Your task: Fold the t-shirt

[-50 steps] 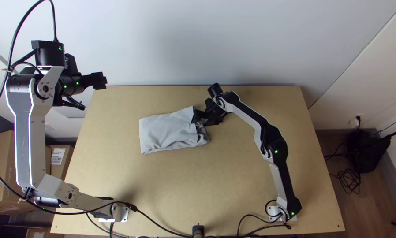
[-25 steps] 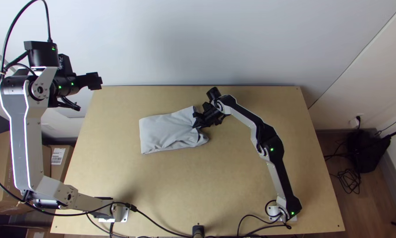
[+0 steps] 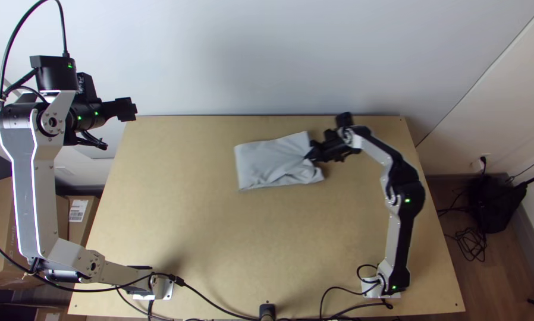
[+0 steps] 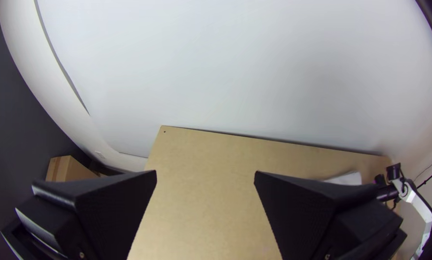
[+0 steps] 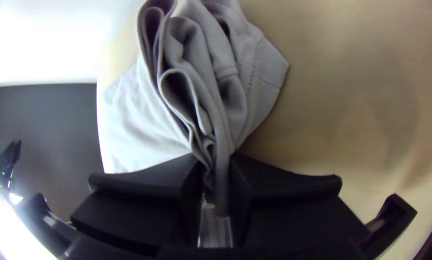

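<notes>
Two arms at the table (image 3: 219, 238), one shirt (image 3: 267, 163). Shirt sits in the upper middle of the top view, a bit right of centre, folded into a rough rectangle. Left end looks fairly flat; creases run across the middle, right end is bunched. Right gripper (image 3: 314, 153) is at that right end, closed on the cloth. Right wrist view: several layers gathered into loops and pinched between the fingers, stitched hem beside the pinch, flatter pale cloth on the other side. Left gripper (image 3: 126, 109) is at the upper left of the top view, by the table's upper left corner, well apart from the shirt. Left wrist view has its fingers wide apart, nothing between them, a bit of shirt near the right edge. Arm bases: lower left and lower right of the top view. Also: boxes (image 3: 77, 235) at lower left, wall (image 3: 267, 53) along the top, loose cables (image 3: 472, 244) at right.
</notes>
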You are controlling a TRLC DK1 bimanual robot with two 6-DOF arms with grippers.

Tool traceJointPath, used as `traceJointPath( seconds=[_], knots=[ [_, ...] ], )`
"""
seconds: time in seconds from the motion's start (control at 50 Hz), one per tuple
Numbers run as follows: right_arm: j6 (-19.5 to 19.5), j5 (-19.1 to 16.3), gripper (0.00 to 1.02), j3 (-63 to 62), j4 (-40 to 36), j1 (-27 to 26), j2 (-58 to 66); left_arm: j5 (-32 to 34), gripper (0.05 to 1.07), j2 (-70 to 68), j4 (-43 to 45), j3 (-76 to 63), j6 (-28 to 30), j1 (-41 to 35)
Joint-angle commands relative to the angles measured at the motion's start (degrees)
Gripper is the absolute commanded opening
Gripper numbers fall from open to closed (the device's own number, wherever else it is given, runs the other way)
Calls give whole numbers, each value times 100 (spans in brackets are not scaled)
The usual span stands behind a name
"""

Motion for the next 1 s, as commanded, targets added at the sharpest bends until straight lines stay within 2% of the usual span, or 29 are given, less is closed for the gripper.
traceJointPath(
  seconds=[0.0,0.2,0.36,0.56,0.76,0.78,0.8,0.82,0.86,0.88,0.9,0.98],
  knots=[
    [-291,68,2,-304,166,-761,-413,48,103,-124,18,162,66,48],
    [-581,-20,2,-260,192,-2194,-466,48,103,-124,45,206,153,110],
    [-607,-20,2,-225,218,-3090,-474,48,103,-115,53,206,180,224],
    [-783,-11,2,-172,315,-3855,-413,48,103,-115,53,206,189,303],
    [-1135,-11,4,-23,306,-4312,-211,66,103,-124,53,198,189,303],
    [-1161,-2,10,12,306,-4347,-184,66,103,-124,45,198,189,303],
    [-1205,-2,21,47,297,-4374,-149,66,103,-124,53,198,189,303],
    [-1249,33,37,91,289,-4409,-123,66,103,-124,53,198,189,303],
    [-1266,103,83,162,262,-4497,-96,66,103,-124,53,189,189,303],
    [-1284,165,102,197,262,-4558,-88,66,103,-115,62,198,189,303],
    [-1302,209,99,258,262,-4620,-96,66,103,-115,71,189,189,303],
    [-1337,402,99,461,236,-4839,-158,66,103,-124,106,189,189,329]
  ],
)
